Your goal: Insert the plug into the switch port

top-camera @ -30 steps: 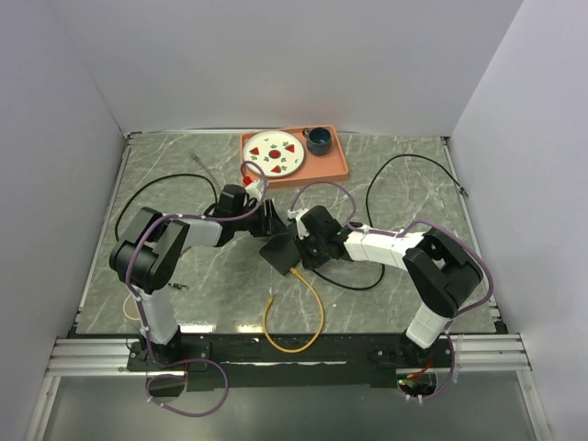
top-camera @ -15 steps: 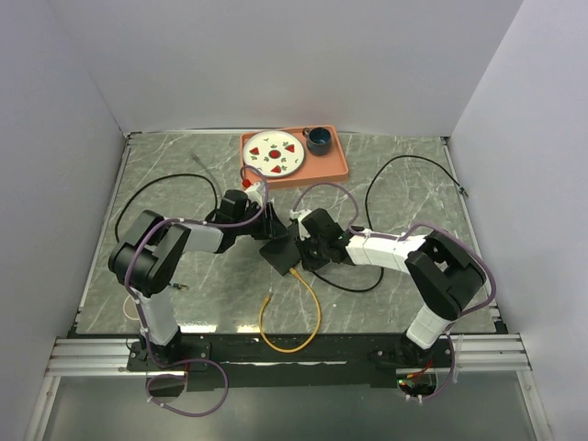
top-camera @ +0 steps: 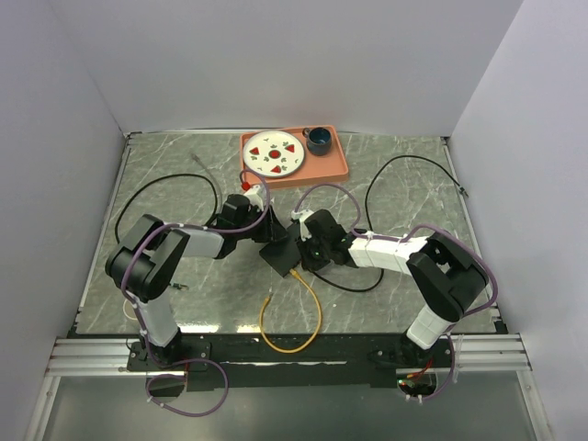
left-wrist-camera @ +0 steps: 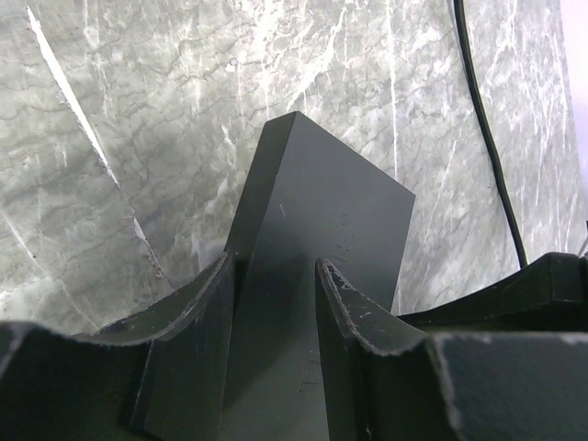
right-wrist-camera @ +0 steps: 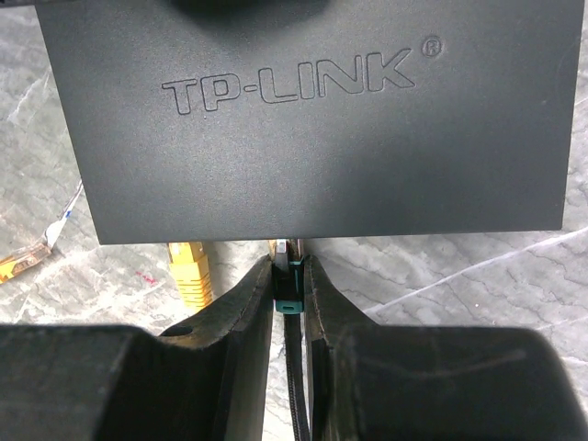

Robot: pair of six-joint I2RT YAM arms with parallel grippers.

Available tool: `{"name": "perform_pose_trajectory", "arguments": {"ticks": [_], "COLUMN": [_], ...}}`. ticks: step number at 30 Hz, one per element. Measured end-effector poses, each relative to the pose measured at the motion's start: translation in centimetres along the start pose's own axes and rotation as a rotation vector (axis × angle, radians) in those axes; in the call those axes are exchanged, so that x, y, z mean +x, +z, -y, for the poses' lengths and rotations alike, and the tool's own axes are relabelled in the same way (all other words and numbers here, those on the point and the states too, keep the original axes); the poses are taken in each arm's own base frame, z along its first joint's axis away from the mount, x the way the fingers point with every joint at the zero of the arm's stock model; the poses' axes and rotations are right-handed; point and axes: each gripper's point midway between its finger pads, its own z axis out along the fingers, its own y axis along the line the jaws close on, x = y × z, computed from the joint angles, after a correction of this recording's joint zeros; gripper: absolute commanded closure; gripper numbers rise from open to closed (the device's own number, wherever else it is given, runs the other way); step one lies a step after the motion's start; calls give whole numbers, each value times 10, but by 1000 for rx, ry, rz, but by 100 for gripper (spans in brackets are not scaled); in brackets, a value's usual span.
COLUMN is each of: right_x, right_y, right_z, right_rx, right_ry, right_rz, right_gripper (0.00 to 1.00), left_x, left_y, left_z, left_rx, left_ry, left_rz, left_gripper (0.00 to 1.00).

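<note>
Table: the biggest thing here. The work is done near its middle, where the black box is.
Orange tray: set well behind the black box, by the far wall. It is not needed for this job.
Black box: it looks tipped up off the table, with its wide face and raised letters turned to the right wrist view. The getting-ready part looks done.
Left gripper: clamped on the black box, with a finger on each side. The box is held steady this way.
Right gripper: squeezed tight on the plug, at the edge of the black box that faces the right arm.
Yellow cable end: seen just beside that same edge of the black box, a little to one side of the plug. Whether it is stuck in or only lying there cannot be told.
Plug: small and dark with a green tab, and a thin black cable is joined to its back. Its tip is seen right at the black box's edge, so picking up and lining up look finished.
Switch port: it is on an edge of the black box that is hidden, so it cannot be seen. Whether the plug is already inside cannot be told. The last push in is judged to be what is left to do.
</note>
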Motion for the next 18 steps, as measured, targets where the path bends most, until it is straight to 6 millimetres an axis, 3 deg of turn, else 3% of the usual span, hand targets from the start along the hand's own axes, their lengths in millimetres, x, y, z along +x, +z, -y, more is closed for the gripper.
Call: {"name": "perform_pose_trajectory", "arguments": {"ticks": [18], "right_x": [0], "right_y": [0], "right_z": [0], "right_rx": [-10], "right_ry": [-2], "right_rz": [-2], "right_gripper": [100], "left_x": [0], "left_y": [5], "left_z": [2], "left_rx": [-47], "left_ry": [14], "left_rz": [43], "left_gripper": [57]}}
